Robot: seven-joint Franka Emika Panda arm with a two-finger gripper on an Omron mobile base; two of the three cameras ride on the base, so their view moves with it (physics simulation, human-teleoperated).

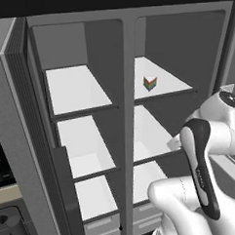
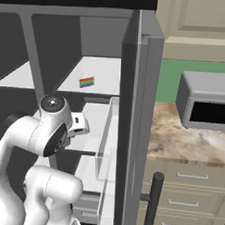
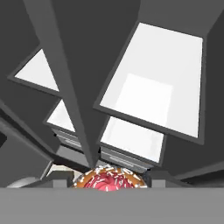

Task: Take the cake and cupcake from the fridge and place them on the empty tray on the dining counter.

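Observation:
The fridge (image 1: 128, 89) stands open, with white shelves on both sides of its grey divider. The cake (image 1: 150, 83), a small rainbow-layered wedge, sits on the upper right shelf; the right base view shows the cake (image 2: 87, 81) above my wrist. My gripper (image 3: 107, 183) is inside the right half of the fridge (image 2: 134, 83), at middle-shelf height. Its two dark fingertips (image 3: 59, 178) are shut on the cupcake (image 3: 108, 178), whose pink sprinkled frosting shows between them. The tray and the dining counter are out of view.
The right fridge door (image 2: 142, 111) stands open close beside the arm, with a clear door bin (image 2: 106, 137). Beyond it a marbled counter (image 2: 187, 136) against the green wall carries a grey microwave (image 2: 205, 102). Grey drawers (image 1: 103, 225) close the fridge's bottom.

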